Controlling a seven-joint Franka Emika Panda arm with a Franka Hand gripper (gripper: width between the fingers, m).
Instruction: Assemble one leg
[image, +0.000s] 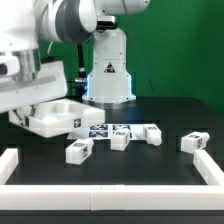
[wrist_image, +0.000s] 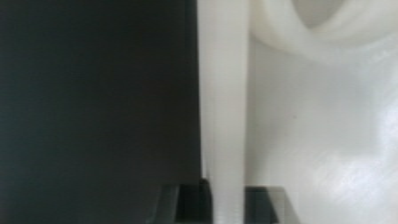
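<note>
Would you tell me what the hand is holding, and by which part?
The tray, by its thin side wall, clamped in the hand.

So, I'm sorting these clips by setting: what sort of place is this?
Probably a robotics lab bench: a white robot arm mounted at a black table, a green backdrop behind, and small white legs carrying square tag markers.
</note>
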